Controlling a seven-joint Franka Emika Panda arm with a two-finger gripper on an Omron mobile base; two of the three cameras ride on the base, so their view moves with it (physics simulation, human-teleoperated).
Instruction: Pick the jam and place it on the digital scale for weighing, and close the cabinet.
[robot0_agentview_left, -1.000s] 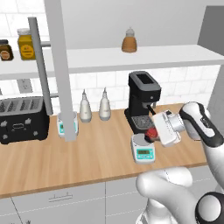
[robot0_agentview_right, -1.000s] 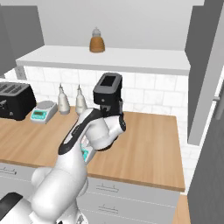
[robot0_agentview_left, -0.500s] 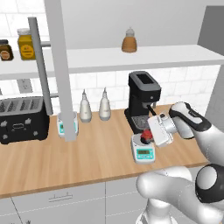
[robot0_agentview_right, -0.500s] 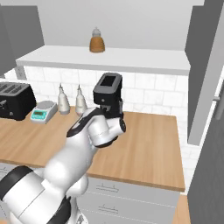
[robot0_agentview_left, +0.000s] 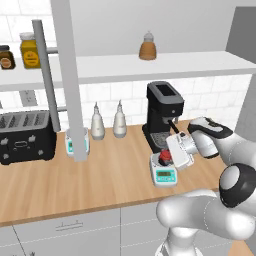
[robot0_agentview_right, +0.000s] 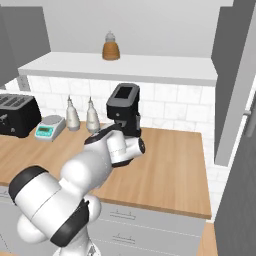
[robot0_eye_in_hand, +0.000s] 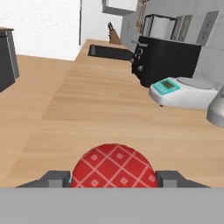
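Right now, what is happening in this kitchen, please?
The white robot arm's gripper has the small red jam between its fingers, right over the platter of the digital scale on the wooden counter, in front of the black coffee machine. Whether the jar already rests on the platter is not clear. A second scale stands further left, near the toaster. The cabinet door is open.

The wooden bench carries the digital scale directly below the jaws and a black coffee machine just behind them. Farther off to their side stand two pale bottles, a second scale and a black toaster.
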